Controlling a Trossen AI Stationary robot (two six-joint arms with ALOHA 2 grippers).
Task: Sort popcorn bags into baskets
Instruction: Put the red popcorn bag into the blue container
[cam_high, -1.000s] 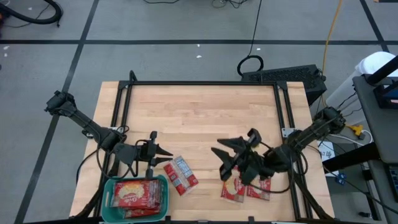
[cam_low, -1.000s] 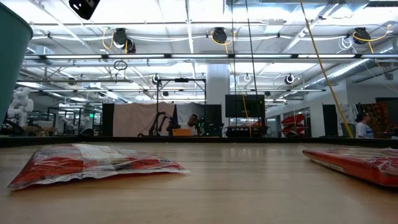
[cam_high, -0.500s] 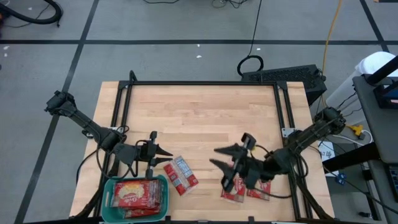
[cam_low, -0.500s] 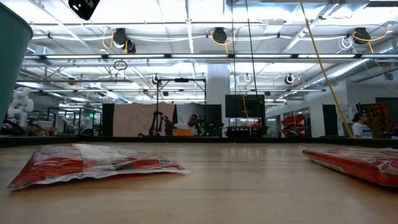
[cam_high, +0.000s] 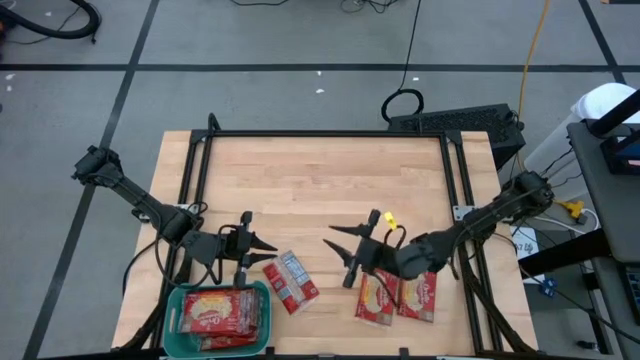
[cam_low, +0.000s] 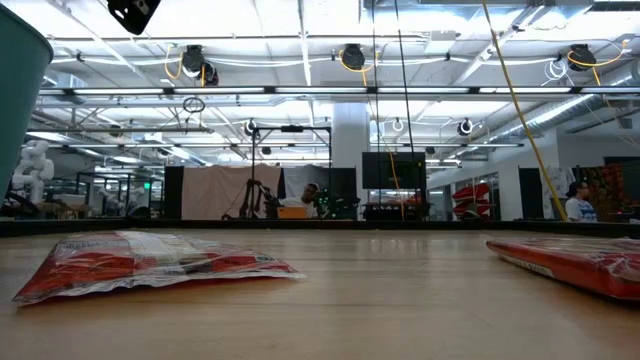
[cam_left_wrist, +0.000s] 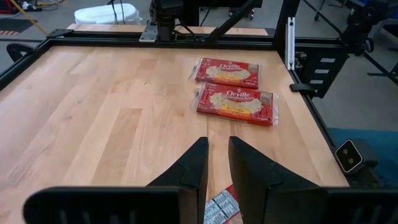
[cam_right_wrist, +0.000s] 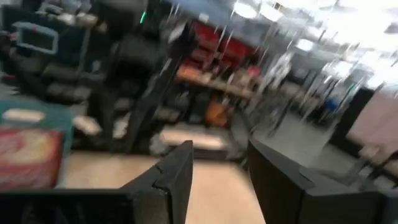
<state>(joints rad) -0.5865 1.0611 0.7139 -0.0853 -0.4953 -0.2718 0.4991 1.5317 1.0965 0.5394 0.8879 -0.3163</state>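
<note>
A wooden bench (cam_high: 300, 180) framed by black rails is seen from above, with both dark arms reaching in from the sides. The teal basket (cam_high: 176, 312) sits at the near left corner of the bench and is filled with red popcorn bags, the top bag in the basket (cam_high: 215, 310) lying flat with its yellow picture upward.

The left gripper (cam_high: 262, 244) hangs just beyond the basket's far rim. In the left wrist view the left fingers (cam_left_wrist: 194, 168) stand close together with only a narrow gap, and nothing is grasped between them.

Just beside the basket, toward the middle of the bench, one loose popcorn bag (cam_high: 290, 282) lies tilted, its white-blue patches showing. Two more popcorn bags lie side by side near the right front edge: the inner bag (cam_high: 376, 299) and the outer bag (cam_high: 417, 297), touching or nearly so. In the left wrist view these two are seen flat with their lettering readable.

The right gripper (cam_high: 340, 256) is held above the bench between the loose bag and the pair, pointing toward the left arm. Its fingers (cam_right_wrist: 177, 171) are parted in the right wrist view, and nothing is held between them.

In the low view two bags lie flat on the bench, one at the left (cam_low: 150, 262) and one at the right edge (cam_low: 570, 258).
</note>
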